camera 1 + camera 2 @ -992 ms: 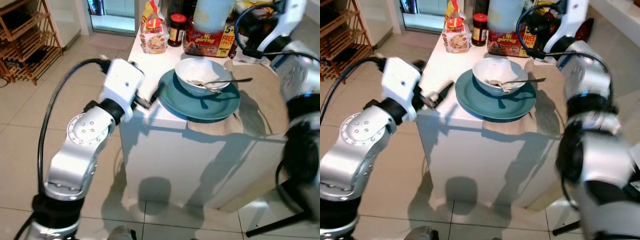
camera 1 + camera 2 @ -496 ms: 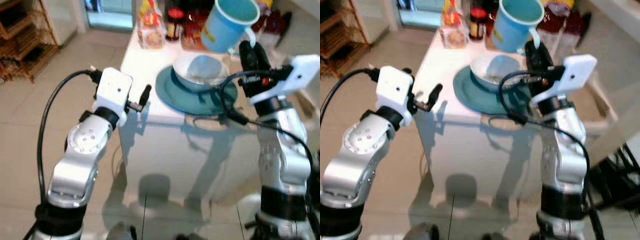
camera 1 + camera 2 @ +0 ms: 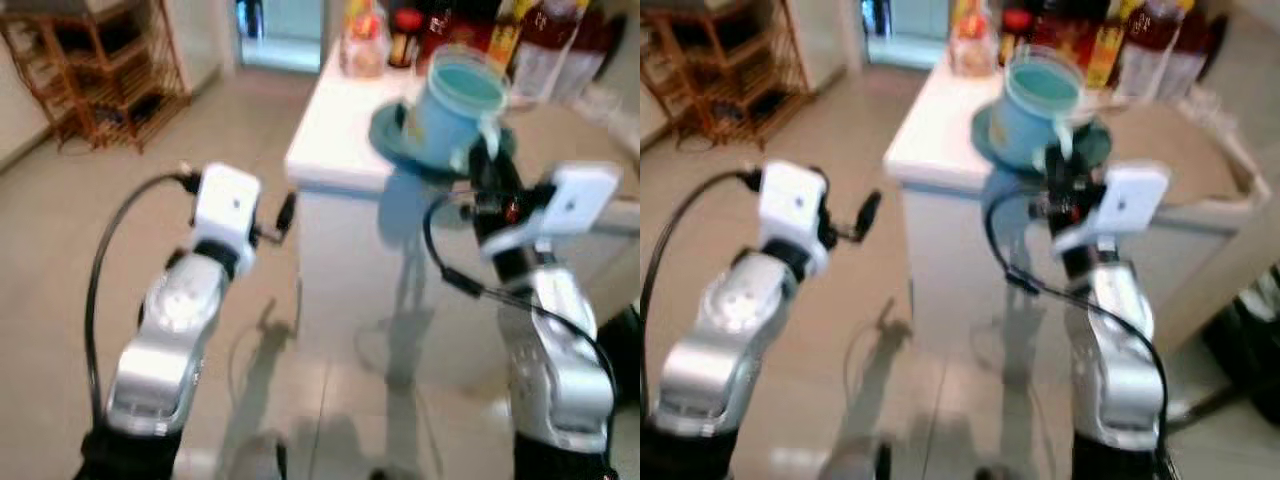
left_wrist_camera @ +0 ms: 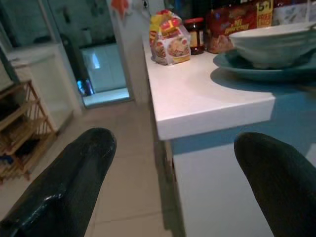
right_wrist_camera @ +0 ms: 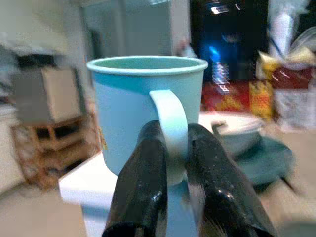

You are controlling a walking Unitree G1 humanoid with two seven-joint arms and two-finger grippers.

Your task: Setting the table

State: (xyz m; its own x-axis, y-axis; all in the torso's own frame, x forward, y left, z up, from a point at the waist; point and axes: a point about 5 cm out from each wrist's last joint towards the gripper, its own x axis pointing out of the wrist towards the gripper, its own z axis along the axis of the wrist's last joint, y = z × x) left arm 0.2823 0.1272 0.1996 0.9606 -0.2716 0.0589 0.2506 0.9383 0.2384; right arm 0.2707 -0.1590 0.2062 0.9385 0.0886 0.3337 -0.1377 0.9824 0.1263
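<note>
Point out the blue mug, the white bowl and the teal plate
blue mug (image 5: 129,106), right wrist view, its side wall.
white bowl (image 4: 276,47), left wrist view, its outer wall.
teal plate (image 4: 247,66), left wrist view, its rim.

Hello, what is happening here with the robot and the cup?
The robot is setting a table. Its right gripper is shut on the handle of a light blue cup, holding it upright in the air in front of the white table. On the table a bowl sits on a teal plate, with food packets and jars behind. The left gripper is open and holds nothing, near the table's corner.
</note>
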